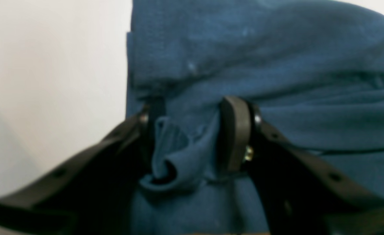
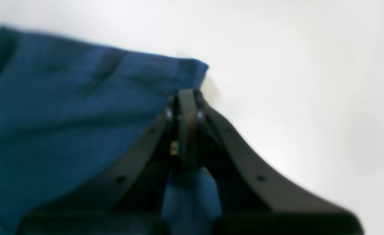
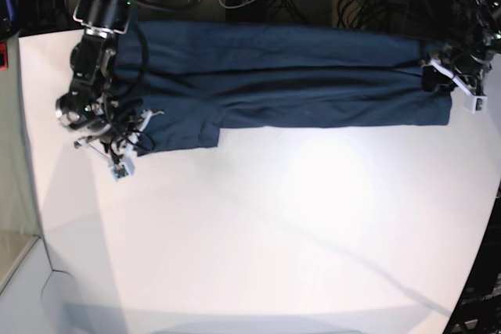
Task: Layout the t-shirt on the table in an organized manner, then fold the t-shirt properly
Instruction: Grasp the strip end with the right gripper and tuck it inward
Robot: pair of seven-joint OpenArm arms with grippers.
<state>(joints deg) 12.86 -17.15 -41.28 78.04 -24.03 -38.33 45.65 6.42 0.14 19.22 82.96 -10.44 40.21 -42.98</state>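
While the right gripper (image 2: 187,98) is clamped fully shut on a corner of the t-shirt (image 3: 290,76), a tuft of blue cloth shows behind its closed jaws in the right wrist view, and bare table (image 2: 309,81) lies beyond and to one side of the fingertips. The left gripper (image 1: 192,137) stands part-way closed with a bunched roll of fabric loose between its jaws, so it is not yet grasping the opposite end of the garment; more cloth spreads ahead of it and white tabletop lies off to one side.

In the base view the shirt lies between the two grippers as a long, narrow band at the far edge of the table (image 3: 274,232). Its long axis runs straight from one gripper to the other, across the view. The end by the right gripper is wider, with a step in the near edge; the end by the left gripper is narrower and gathered. Neither arm is nearer: each is at one end.

Judgement: the layout step is in hand, and the open table lies on the near side of both grippers. Any pull should run square to the long axis, both arms together, or the band will skew.
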